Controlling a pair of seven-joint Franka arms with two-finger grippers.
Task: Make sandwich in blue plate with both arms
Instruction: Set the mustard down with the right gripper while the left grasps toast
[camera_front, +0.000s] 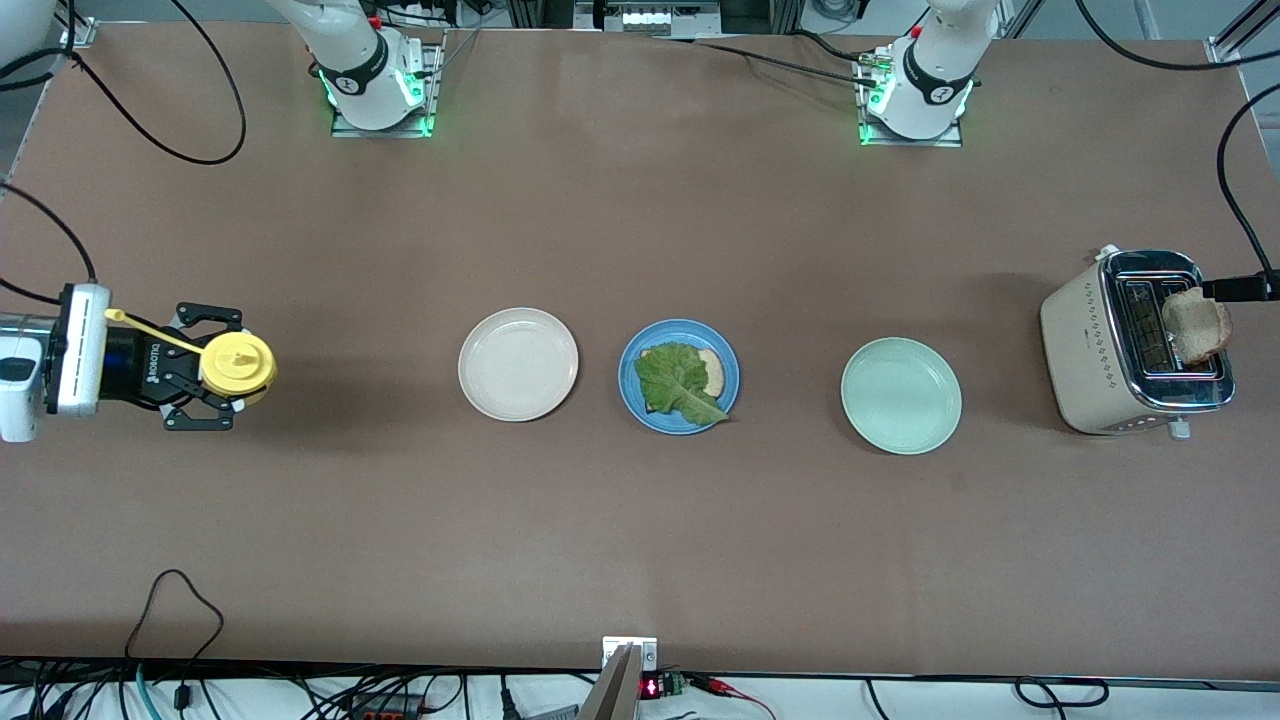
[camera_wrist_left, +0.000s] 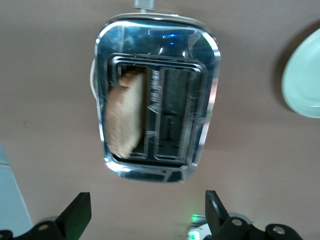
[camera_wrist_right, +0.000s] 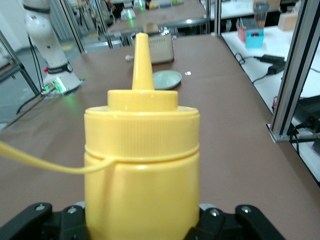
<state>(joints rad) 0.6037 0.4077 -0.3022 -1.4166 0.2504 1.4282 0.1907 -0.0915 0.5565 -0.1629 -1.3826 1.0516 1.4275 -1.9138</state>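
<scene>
Table: wide bare brown stretches lay along both long edges.
Toaster: near the left arm's end edge, one bread slice above its slot.
Blue plate: mid-table between cream plate and mint plate, carrying bread under crinkled lettuce.
Right gripper: near the right arm's end edge, clamped around a yellow squeeze bottle.
Left gripper: over the toaster, fingers spread apart.

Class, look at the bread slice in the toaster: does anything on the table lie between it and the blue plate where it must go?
Yes. The mint-green plate lies on the table between the toaster with its bread slice and the blue plate. Being flat, it probably won't hinder a lifted slice.
</scene>
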